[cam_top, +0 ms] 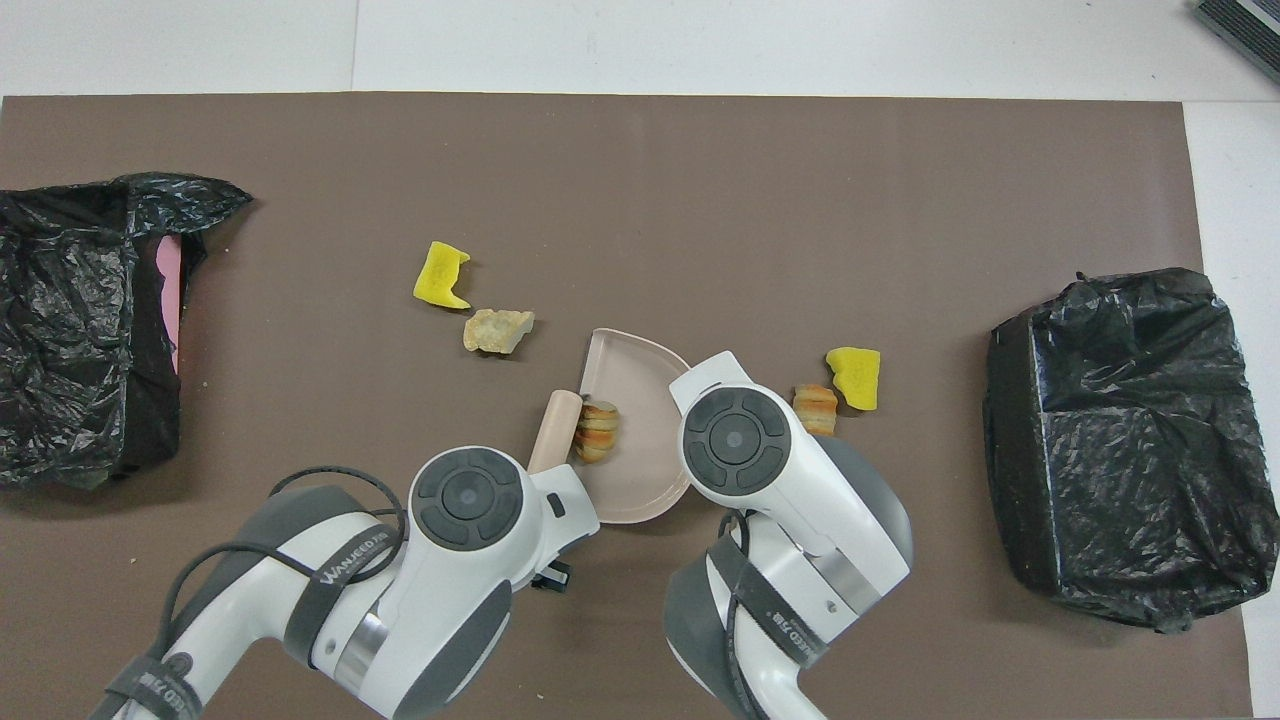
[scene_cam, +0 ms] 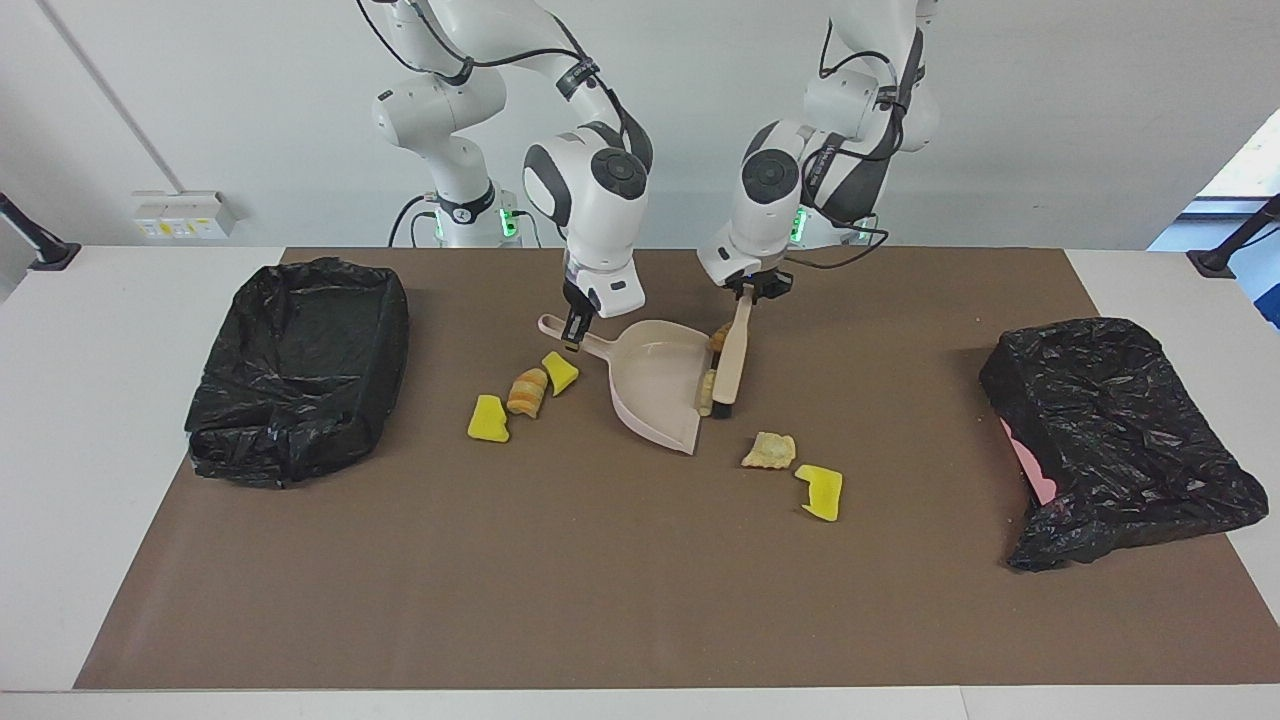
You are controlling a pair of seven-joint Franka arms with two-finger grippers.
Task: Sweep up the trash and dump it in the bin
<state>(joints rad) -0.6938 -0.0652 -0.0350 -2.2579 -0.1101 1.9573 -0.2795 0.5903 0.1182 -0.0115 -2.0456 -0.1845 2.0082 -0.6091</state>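
**Inspector:** Containers, nearest the robots first?

**Operator:** My right hand (scene_cam: 574,333) is pinched on the handle of the beige dustpan (scene_cam: 655,388), whose mouth faces my left arm's end of the counter (scene_cam: 60,480). One striped bread lump (cam_top: 598,431) lies inside it at the open edge.

**Inspector:** And the sweeper?

**Operator:** My left hand (scene_cam: 745,292) is pinched on the brush (scene_cam: 731,358). Its long axis runs away from the robots, with its head down at the pan's mouth.

**Inspector:** Loose trash?

**Operator:** Three scraps (scene_cam: 527,390) beside the pan handle; a tan lump (scene_cam: 768,451) and a yellow chunk (scene_cam: 821,491) farther out. Two black-lined bins, one (scene_cam: 300,365) at my right arm's end and one (scene_cam: 1120,430) at my left; contents not visible.
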